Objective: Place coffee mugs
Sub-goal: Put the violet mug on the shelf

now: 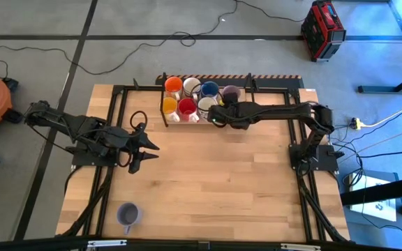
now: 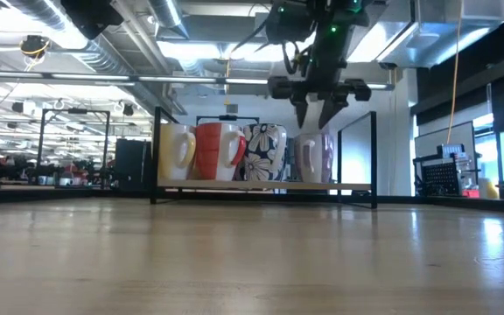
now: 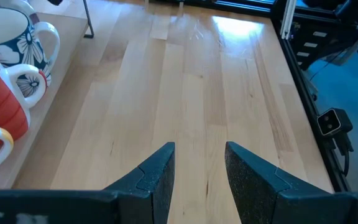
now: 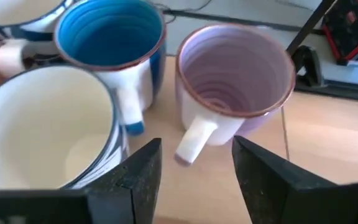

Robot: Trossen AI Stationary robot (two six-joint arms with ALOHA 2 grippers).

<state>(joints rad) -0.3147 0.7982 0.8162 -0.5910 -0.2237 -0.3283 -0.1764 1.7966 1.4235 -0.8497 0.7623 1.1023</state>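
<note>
Right end effector [image 4: 191, 168] fingers spread, grasping nothing, hovering just above glossy pale purple handled mug [image 4: 238, 74] in the rack of mugs. Second purple mug [image 1: 128, 215] sits alone on wooden worktop [image 1: 215, 181], well apart. Left end effector [image 1: 143, 153] released, idle mid-worktop.

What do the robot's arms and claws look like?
Both arms are dark, nearly black, built of jointed segments. The left arm has black cables looping beside it. Each ends in a claw with two pointed, wedge-shaped fingers: the left claw and the right claw look matte and grainy. A small green light glows on the right arm.
</note>
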